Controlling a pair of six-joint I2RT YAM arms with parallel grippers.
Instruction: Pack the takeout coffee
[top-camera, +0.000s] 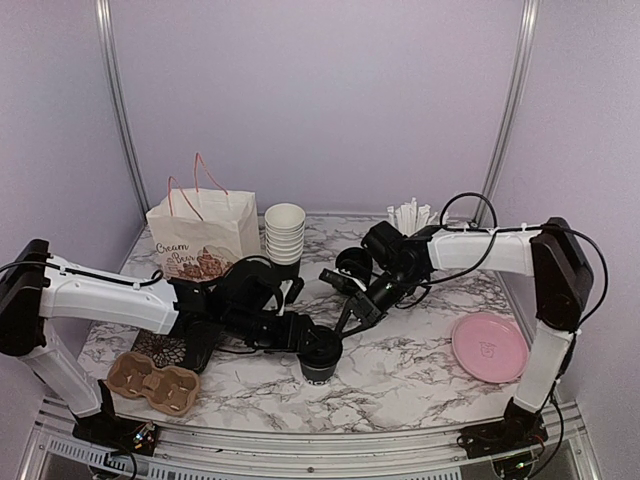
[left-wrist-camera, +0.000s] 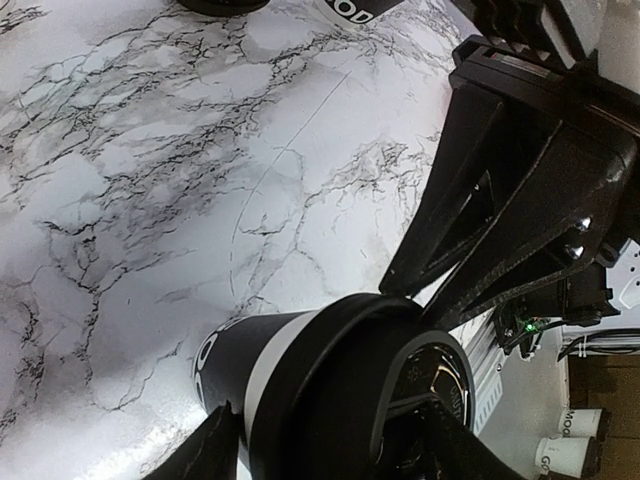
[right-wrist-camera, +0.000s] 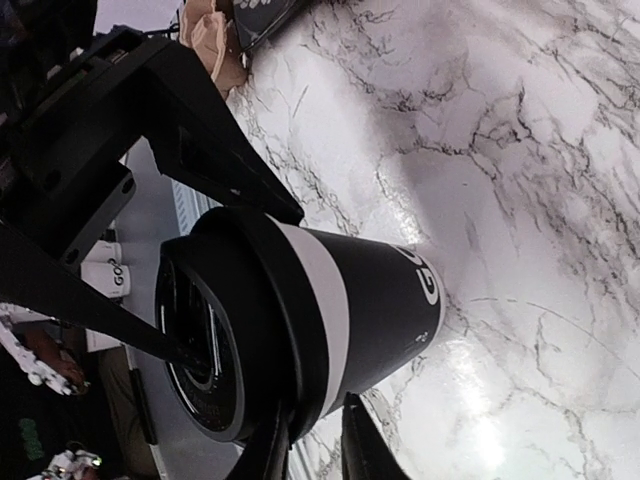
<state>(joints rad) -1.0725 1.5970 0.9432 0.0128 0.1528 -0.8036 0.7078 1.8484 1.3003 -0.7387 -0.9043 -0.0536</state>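
Observation:
One takeout coffee (top-camera: 320, 358), a black paper cup with white lettering and a black lid, stands upright on the marble table (top-camera: 400, 370) near the front middle. My left gripper (top-camera: 305, 340) reaches it from the left. In the left wrist view its jaws (left-wrist-camera: 335, 450) straddle the cup (left-wrist-camera: 225, 365), one finger against the wall and one across the lid top. From the right, my right gripper (top-camera: 345, 322) comes down at the lid. In the right wrist view its fingers (right-wrist-camera: 315, 450) stand almost together, opening at the lid's rim beside the cup (right-wrist-camera: 385, 300).
A white paper bag (top-camera: 205, 235) with pink handles stands at the back left, next to a stack of white-lined cups (top-camera: 285, 232). A cup of white straws (top-camera: 410, 215) is at the back. A pink plate (top-camera: 489, 347) lies on the right, a cardboard cup carrier (top-camera: 153, 382) at the front left.

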